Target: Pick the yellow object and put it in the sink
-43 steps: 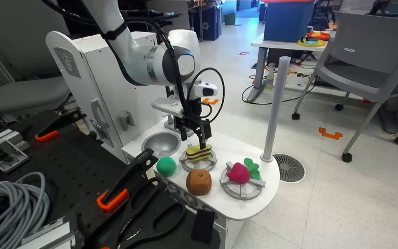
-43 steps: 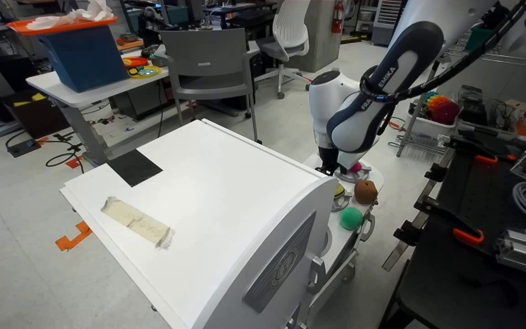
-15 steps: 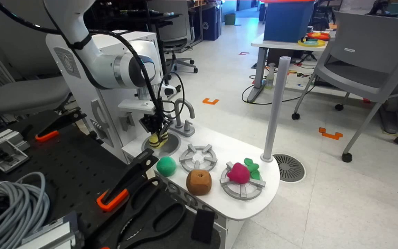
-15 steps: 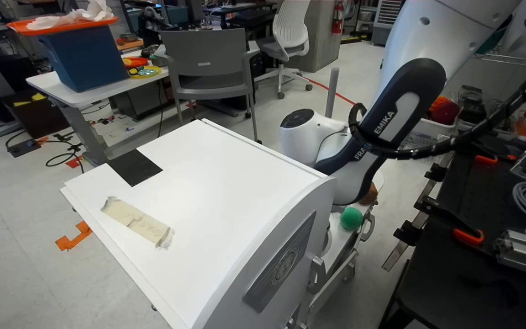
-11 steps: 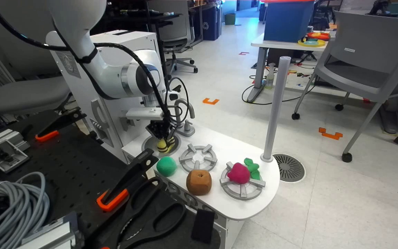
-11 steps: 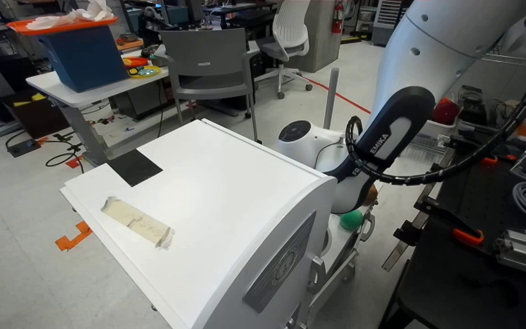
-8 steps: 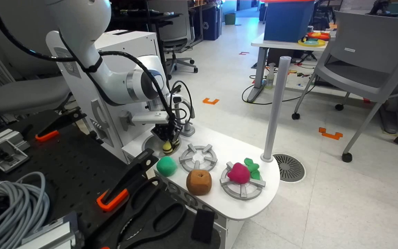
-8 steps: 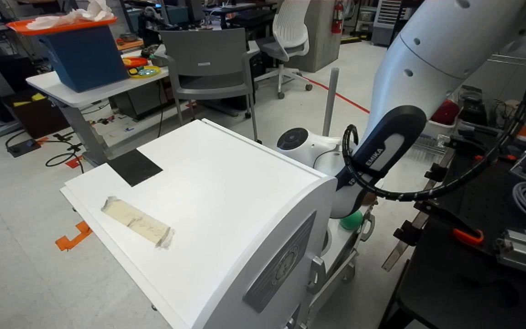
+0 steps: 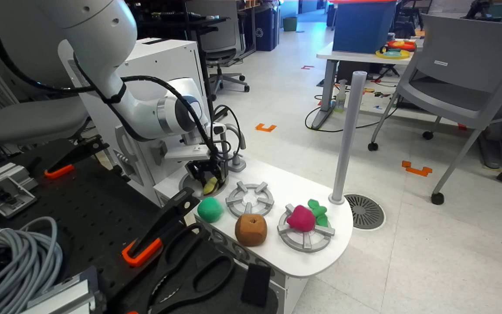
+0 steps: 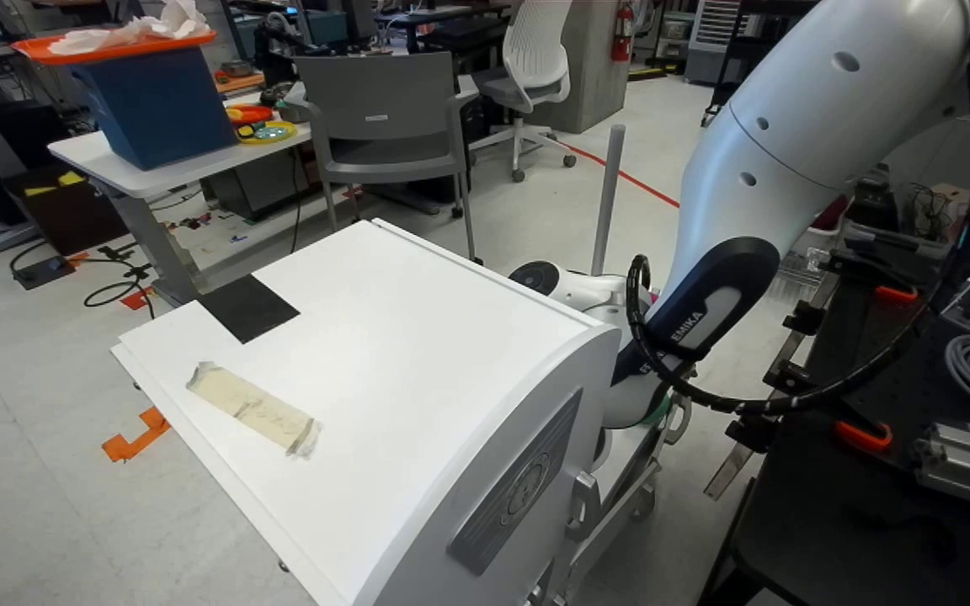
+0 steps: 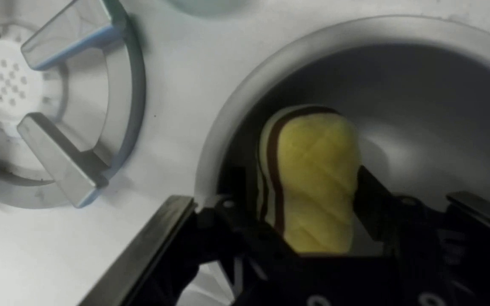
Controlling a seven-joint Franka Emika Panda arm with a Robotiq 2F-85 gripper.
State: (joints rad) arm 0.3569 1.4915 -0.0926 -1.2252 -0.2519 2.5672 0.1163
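The yellow object with brown stripes lies in the round grey sink. In the wrist view the yellow object sits near the left wall of the sink. My gripper is low in the basin, its fingers spread on both sides of the object. In the wrist view the gripper shows a dark gap between the left fingertip and the object. The right fingertip is close to or touching it. In an exterior view my arm hides the gripper and the object.
The silver faucet stands right behind the gripper. A green ball, a brown round toy and a burner are close by. A pink-and-green toy lies on another burner. A white cabinet rises beside the sink.
The yellow object has gone from the burner into the sink, carried by my gripper. The gripper has come down into the basin and its fingers have spread off the object.
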